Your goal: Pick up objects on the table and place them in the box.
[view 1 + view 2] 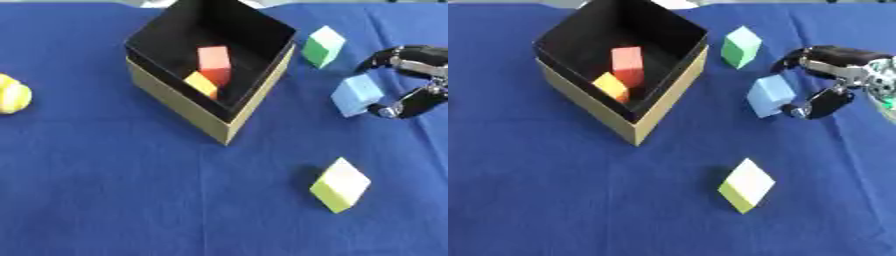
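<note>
The right hand (826,80) shows glossy black curved fingers with silver metal joints and rounded dark fingertips.

I seem to be at a test setup, a lab or demo station rather than a home. My bench (105,200) is covered edge to edge in plain blue cloth, and on it sit only bright foam blocks (340,184), a lumpy yellow toy and an open, black-lined cardboard box (179,102).
</note>
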